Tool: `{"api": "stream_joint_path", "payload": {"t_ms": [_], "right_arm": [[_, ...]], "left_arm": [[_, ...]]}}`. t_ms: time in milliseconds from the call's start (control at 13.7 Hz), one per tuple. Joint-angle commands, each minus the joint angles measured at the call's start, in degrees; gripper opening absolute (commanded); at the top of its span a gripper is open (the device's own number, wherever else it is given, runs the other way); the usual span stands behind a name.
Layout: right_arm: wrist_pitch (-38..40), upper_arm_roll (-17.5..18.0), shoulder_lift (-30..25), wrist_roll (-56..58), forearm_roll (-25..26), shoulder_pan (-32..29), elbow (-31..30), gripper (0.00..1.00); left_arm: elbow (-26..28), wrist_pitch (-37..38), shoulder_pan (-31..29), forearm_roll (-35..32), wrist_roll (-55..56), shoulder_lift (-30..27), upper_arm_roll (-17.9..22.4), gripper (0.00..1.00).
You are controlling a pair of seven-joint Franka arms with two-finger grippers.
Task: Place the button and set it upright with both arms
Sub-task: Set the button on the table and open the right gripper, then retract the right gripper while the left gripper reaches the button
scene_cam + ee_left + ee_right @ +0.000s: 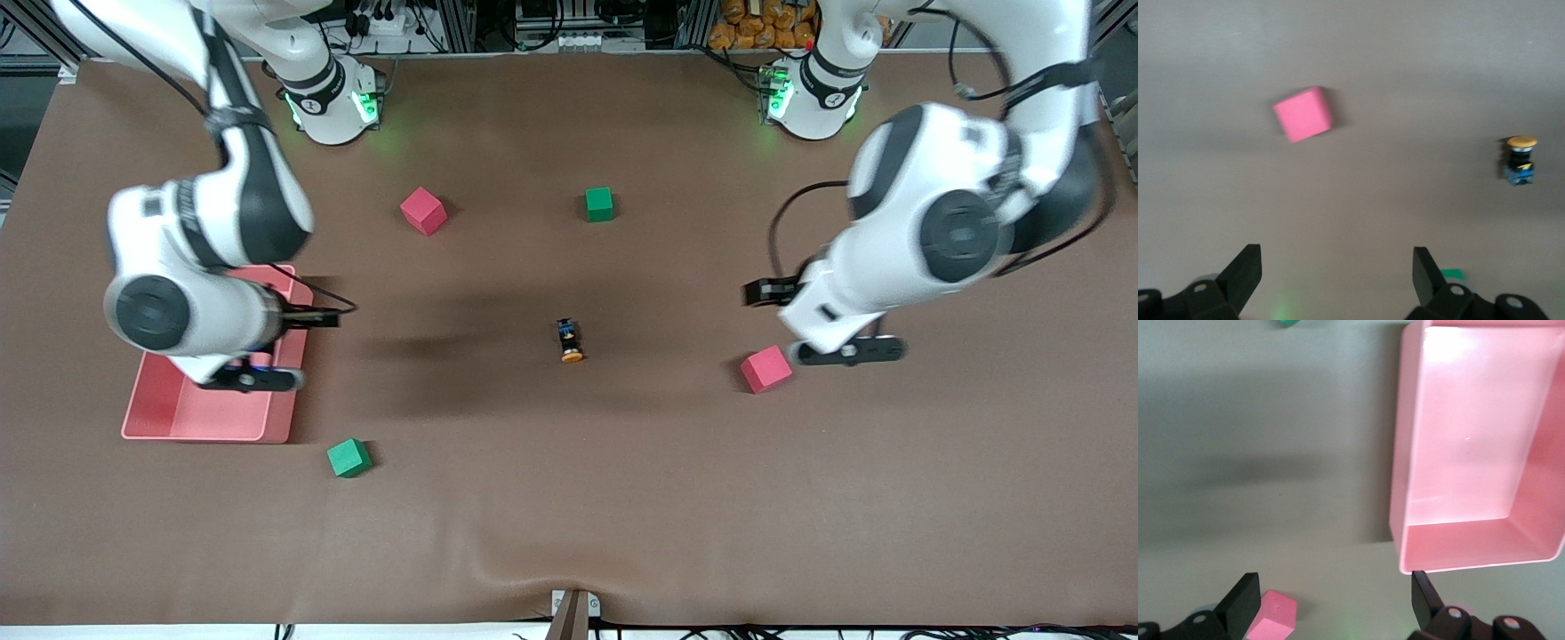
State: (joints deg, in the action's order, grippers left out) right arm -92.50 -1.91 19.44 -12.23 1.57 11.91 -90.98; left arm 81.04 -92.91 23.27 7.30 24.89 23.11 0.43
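Front view: the button (570, 340) lies on its side mid-desk (622, 489), orange cap toward the camera, touching nothing. My left tool (805, 342) hangs over the desk just beside a pink cube (765, 369). My right tool (258, 364) hangs over the pink tray (169, 413). Two green cubes (348, 458) (599, 204) and a second pink cube (423, 211) sit well apart.

Left wrist view: my left tool (1337, 277) has its fingers (1245, 270) spread wide, gripping nothing; the pink cube (1303, 114) and the button (1520, 160) lie on the desk.

Right wrist view: my right tool (1336, 600) has its fingers (1243, 599) spread apart and bare, the tray (1405, 487) below, a pink cube (1273, 615) by one finger.
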Motion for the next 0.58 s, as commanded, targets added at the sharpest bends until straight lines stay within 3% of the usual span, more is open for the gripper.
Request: {"api": "stream_joint_path", "payload": {"t_ms": [0, 146, 512], "right_arm": [[-5.6, 1.2, -8.8, 1.8, 0.8, -2.6, -9.7, 1.0], [-8.4, 1.2, -11.5, 6.1, 0.9, -5.5, -12.2, 1.0], [-7.7, 1.3, -15.0, 18.8, 0.5, -13.6, -10.9, 1.0]], "left_arm": [[-2.6, -3.7, 1.9, 6.8, 2.1, 5.2, 0.6, 1.0], [-2.7, -6.8, 3.9, 8.3, 4.2, 7.5, 0.6, 1.0], [-3.1, -17.0, 10.6, 8.1, 9.9, 15.6, 0.9, 1.0]]}}
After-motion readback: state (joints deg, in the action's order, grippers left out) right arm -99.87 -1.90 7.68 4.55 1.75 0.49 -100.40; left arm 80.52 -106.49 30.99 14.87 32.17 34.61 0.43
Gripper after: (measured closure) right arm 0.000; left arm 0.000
